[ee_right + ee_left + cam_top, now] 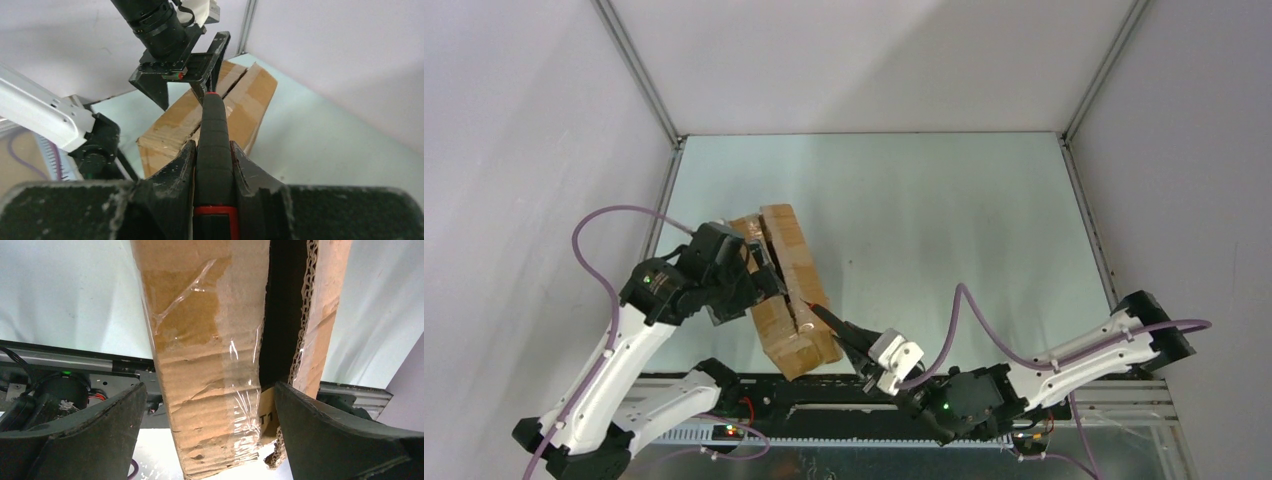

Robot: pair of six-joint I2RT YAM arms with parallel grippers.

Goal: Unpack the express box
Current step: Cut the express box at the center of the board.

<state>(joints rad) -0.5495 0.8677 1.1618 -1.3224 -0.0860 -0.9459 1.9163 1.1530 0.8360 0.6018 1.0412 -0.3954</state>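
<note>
Express box (786, 250) lies left of centre, long axis near-to-far; left gripper (212, 415), the nearer, spread wide astride it; right gripper (214, 160) clenched on utility knife (213, 120), tip at the top seam.

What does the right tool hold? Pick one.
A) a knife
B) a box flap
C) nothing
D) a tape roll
A: the right tool is clamped on the black handle of the knife, which points at the box.
</note>
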